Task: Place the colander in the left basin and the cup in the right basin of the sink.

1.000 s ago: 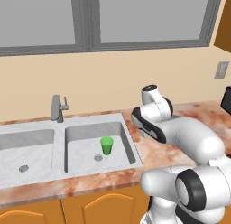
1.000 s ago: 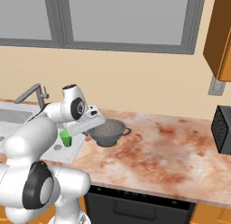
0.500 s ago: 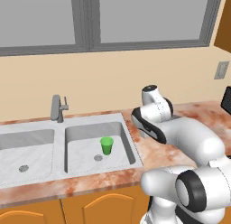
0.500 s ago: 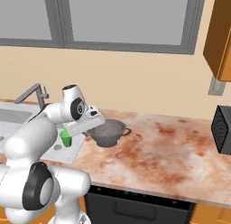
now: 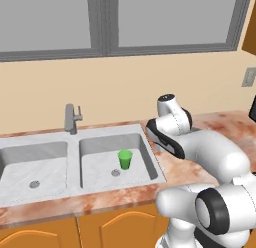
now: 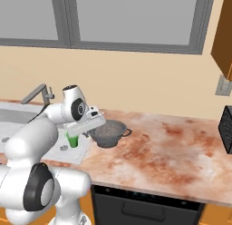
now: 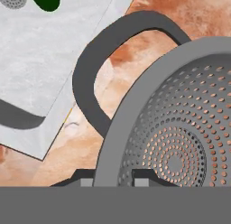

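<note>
**Cup in, colander on its way to the sink**

Base shifted left over the last second: same arm pose, colander carried along, cup unmoved.

Half done, by the look of it. Green cup (image 5: 125,158) standing upright in the right basin (image 5: 100,167) of the sink (image 5: 75,137), just beside the drain. Colander (image 6: 108,133) held over the marbled counter (image 6: 172,151), right of the sink; left basin (image 5: 30,167) awaiting it.

Arm folded low, wrist bent down over the colander's near-left rim. Gripper (image 7: 113,181) straddling that rim (image 7: 113,142) beside the loop handle (image 7: 90,69), one fingertip (image 7: 85,181) outside, the other inside. Fingers pinching the rim.
</note>
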Tool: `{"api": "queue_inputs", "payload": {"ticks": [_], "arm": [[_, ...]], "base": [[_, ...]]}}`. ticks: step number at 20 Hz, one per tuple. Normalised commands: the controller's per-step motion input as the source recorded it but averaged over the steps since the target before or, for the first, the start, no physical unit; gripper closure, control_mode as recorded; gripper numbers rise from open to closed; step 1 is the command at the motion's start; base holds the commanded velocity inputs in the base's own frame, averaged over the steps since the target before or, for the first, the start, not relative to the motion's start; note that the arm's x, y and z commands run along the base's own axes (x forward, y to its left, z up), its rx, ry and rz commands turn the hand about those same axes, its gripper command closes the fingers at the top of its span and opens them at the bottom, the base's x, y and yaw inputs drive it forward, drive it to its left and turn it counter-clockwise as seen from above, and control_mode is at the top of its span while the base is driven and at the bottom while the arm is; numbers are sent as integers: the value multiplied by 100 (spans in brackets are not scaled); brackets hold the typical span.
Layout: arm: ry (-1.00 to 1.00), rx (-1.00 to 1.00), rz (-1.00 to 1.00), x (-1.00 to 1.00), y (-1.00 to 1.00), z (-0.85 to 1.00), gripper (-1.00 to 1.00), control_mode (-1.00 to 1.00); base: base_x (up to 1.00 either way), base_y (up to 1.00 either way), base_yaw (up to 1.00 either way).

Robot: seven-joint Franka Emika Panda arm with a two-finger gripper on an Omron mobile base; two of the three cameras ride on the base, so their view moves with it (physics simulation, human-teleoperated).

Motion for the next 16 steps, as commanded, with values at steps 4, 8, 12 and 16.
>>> {"api": "queue_inputs", "payload": {"ticks": [4,8,12,16], "arm": [[0,0,0,0,0,0,100,100],[0,0,0,0,0,0,100,100],[0,0,0,0,0,0,100,100],[0,0,0,0,0,0,100,100]], "base": [[-28,54,-2],[-25,41,-5],[0,60,-1],[0,61,-3]]}}
